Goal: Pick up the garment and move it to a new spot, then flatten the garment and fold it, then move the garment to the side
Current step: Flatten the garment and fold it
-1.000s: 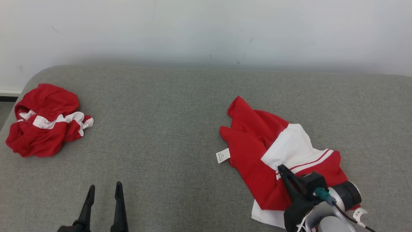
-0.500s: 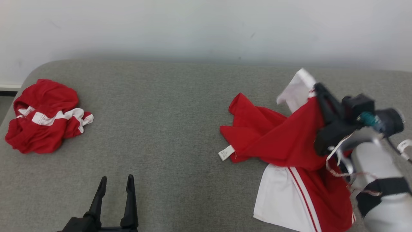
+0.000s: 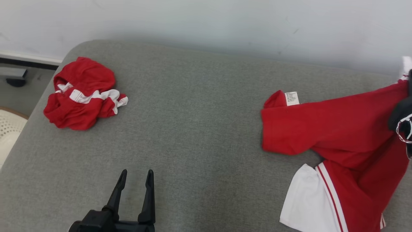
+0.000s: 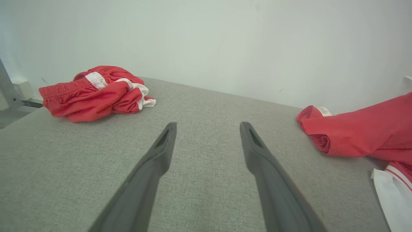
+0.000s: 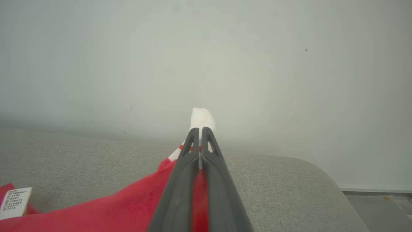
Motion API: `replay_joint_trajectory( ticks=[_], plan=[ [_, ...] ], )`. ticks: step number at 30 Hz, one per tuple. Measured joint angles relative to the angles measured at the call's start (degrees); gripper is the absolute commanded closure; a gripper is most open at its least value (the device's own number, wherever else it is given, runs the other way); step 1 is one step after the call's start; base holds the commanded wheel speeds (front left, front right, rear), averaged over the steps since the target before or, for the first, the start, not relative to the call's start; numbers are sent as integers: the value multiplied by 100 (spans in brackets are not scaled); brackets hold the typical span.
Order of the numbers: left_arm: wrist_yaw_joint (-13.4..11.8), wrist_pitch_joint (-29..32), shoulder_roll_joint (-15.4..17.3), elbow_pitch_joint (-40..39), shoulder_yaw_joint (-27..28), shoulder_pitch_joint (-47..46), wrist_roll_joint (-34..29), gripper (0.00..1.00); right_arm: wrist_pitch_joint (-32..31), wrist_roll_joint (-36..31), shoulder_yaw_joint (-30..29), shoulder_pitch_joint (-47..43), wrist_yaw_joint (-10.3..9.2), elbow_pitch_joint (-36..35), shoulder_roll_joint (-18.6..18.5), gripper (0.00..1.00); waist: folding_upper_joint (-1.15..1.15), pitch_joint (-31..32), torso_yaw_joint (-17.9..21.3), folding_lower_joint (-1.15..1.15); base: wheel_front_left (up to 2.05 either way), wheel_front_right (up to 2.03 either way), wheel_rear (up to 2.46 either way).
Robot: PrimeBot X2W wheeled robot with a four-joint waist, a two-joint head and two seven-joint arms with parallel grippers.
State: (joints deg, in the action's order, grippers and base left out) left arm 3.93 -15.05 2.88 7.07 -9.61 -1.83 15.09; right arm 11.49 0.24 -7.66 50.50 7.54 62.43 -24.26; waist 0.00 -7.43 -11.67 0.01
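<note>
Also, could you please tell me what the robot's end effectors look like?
The left end effector has two long, matte black fingers tapering to points, on a black base. The right end effector matches, with slots near its tips and a thin pale cable.

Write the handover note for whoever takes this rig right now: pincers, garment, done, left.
Right pincer: shut on the red and white garment, holding one edge up at the right end of the grey cushion.
Left pincer: open, empty, over the cushion's near side.
Garment: stretched from the grip, its white panel lying on the cushion, not flat. A second crumpled red garment lies at the far left.
Done: grasp. Left: set it down at the new spot, flatten, fold, move aside.
</note>
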Motion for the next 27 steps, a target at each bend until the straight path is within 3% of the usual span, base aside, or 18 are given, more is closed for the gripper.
replay_joint_trajectory(
  ticks=[1,2,3,4,13,19,27],
  plan=[
    [-15,1,0,0,-18,-30,20,0,16,-71,-107,53,0,109,-13,100,0,-23,-49,0,0,0,0],
    [-25,0,-1,-8,-24,-56,21,0,51,-121,-178,103,0,190,2,81,0,-49,-88,0,0,0,0],
    [-36,0,0,-12,-29,-63,21,0,98,-210,-211,132,0,226,21,69,0,-80,-116,0,0,0,0],
    [-40,0,0,-10,-24,-62,22,0,140,-286,-257,176,0,276,67,0,0,-112,-135,0,0,0,0],
    [-65,1,-1,9,38,-62,21,0,341,-600,-369,210,0,199,388,0,0,-141,11,0,0,0,0],
    [-40,0,-2,-4,207,5,-4,0,363,-350,11,-409,0,-925,797,0,0,27,339,-1,0,0,0],
    [-38,1,-2,-27,360,194,-42,0,364,421,637,-1880,0,-2230,803,0,0,173,777,-1,0,0,0]
  ],
)
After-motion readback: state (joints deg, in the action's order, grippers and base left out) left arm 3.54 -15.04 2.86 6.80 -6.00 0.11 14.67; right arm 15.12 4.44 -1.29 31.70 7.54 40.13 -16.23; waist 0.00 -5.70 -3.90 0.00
